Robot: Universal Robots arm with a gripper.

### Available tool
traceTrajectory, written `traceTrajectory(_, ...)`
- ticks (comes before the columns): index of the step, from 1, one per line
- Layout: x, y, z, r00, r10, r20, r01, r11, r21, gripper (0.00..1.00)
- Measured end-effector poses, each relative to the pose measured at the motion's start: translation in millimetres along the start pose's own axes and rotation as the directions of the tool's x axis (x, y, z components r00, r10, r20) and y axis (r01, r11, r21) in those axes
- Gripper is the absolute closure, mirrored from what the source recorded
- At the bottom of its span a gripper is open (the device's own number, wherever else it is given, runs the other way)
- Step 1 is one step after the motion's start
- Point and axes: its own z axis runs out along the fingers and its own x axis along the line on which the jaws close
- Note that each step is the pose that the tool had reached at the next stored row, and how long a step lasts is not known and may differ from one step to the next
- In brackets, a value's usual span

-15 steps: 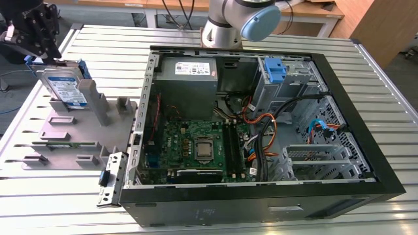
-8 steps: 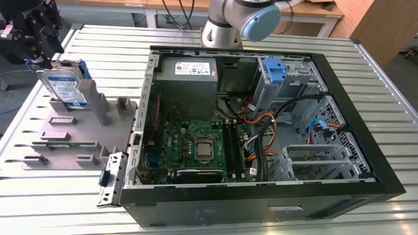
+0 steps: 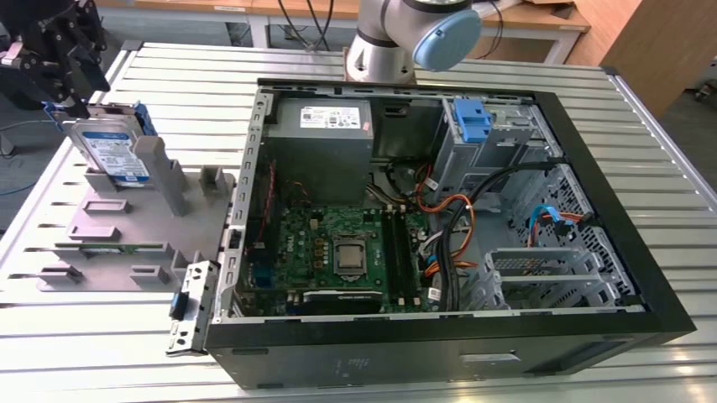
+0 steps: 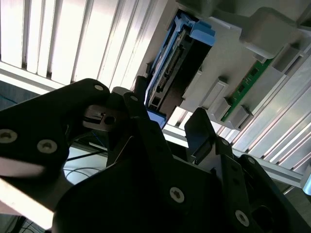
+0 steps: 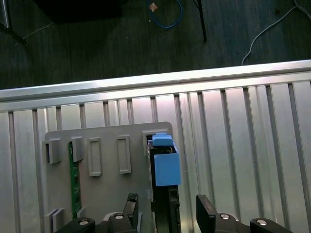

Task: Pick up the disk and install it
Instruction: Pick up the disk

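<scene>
The disk (image 3: 109,151) stands on edge in a slot of the grey fixture (image 3: 112,227) at the exterior view's left, its white-and-blue label facing out and blue rails along its sides. My gripper (image 3: 76,105) hangs directly over its top edge. In the first wrist view the gripper (image 5: 167,211) is open, one finger on each side of the disk (image 5: 166,167), with a gap on both sides. The second wrist view shows the gripper (image 4: 167,114) close to the disk's (image 4: 170,68) connector end.
The open computer case (image 3: 672,311) lies at the exterior view's right, with a blue bracket (image 3: 476,117) in its drive bay and a grey power supply (image 3: 325,126). A green memory stick (image 3: 112,247) sits in the fixture. The slatted metal table (image 3: 134,353) surrounds everything.
</scene>
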Motion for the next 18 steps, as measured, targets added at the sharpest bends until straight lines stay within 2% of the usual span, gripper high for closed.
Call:
traceTrajectory(4, 0.1, -0.1, 2.0, 1.0, 0.0, -0.0001, 0.0, 1.0, -0.0001, 0.42)
traceTrajectory(14, 0.1, -0.1, 2.3, 1.0, 0.0, -0.0001, 0.0, 1.0, -0.0002, 0.42)
traceTrajectory(18, 0.1, -0.2, 3.1, 0.9999, -0.012, -0.0005, 0.012, 0.9999, -0.0003, 0.42)
